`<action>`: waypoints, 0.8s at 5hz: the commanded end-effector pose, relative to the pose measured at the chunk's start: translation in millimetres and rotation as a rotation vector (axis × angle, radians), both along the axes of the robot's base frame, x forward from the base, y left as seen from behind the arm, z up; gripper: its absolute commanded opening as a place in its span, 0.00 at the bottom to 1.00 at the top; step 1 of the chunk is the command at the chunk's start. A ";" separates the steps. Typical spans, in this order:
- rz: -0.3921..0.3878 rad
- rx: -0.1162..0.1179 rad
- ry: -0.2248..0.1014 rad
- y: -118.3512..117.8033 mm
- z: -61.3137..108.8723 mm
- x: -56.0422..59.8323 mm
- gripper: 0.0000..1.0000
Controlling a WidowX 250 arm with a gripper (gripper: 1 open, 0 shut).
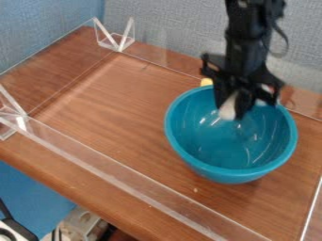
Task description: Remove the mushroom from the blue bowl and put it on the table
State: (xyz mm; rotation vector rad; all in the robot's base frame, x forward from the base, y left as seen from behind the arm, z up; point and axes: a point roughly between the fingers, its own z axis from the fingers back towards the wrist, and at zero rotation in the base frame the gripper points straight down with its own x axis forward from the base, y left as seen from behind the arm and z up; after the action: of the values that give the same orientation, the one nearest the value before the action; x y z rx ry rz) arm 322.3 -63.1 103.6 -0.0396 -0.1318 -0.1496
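Note:
My gripper point(234, 104) hangs over the back half of the blue bowl point(191, 156), its dark fingers shut on the mushroom point(227, 109). Only the cream-white stem shows between the fingers; the cap is hidden and blurred. The mushroom is lifted to about the bowl's rim level, and the teal inside of the bowl under it holds nothing. The bowl rests at the right of the wood-grain table point(113, 94).
A bit of a yellow object point(205, 82) peeks out behind the bowl, beside the gripper. Low clear acrylic walls point(88, 160) run round the tabletop, with triangular brackets at the back point(116, 36) and left point(13, 115). Bare wood lies left of the bowl.

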 end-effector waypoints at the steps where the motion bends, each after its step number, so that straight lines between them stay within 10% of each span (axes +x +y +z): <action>1: 0.050 -0.015 -0.098 32.7 42.1 12.1 0.00; 4: 0.182 0.029 -0.070 136.1 32.7 11.7 0.00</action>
State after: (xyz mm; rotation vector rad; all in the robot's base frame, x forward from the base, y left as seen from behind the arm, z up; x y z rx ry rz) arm 331.6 71.1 122.5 -0.0046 -0.1581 0.0384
